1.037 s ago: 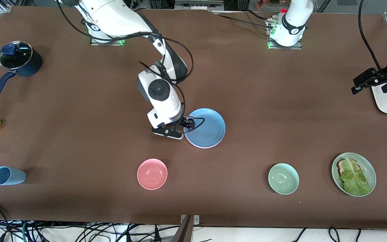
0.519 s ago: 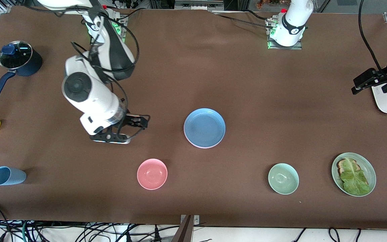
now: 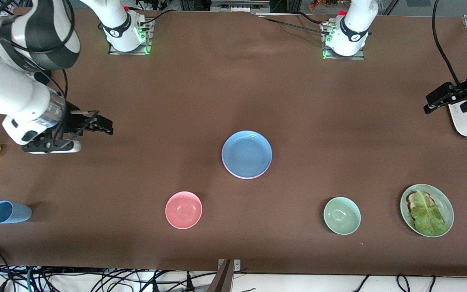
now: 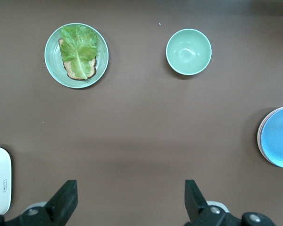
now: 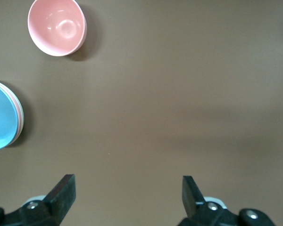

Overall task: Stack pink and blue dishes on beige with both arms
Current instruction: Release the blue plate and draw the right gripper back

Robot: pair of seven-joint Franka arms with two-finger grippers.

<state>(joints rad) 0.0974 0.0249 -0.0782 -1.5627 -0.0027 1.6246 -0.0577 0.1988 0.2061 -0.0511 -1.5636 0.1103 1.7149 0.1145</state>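
Blue plate (image 3: 247, 154) tops stack at counter (image 3: 233, 93) centre, pink rim (image 5: 20, 117) showing beneath; beige visible below. Right gripper (image 3: 95, 125) over right arm's end, jaws wide, empty. Left gripper (image 4: 129, 202) high over left arm's end, jaws wide, empty. Stack between both; looks complete.

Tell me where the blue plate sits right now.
In the front view, the blue plate tops a stack mid-table, farther from the camera than the pink bowl and green bowl, roughly between them.
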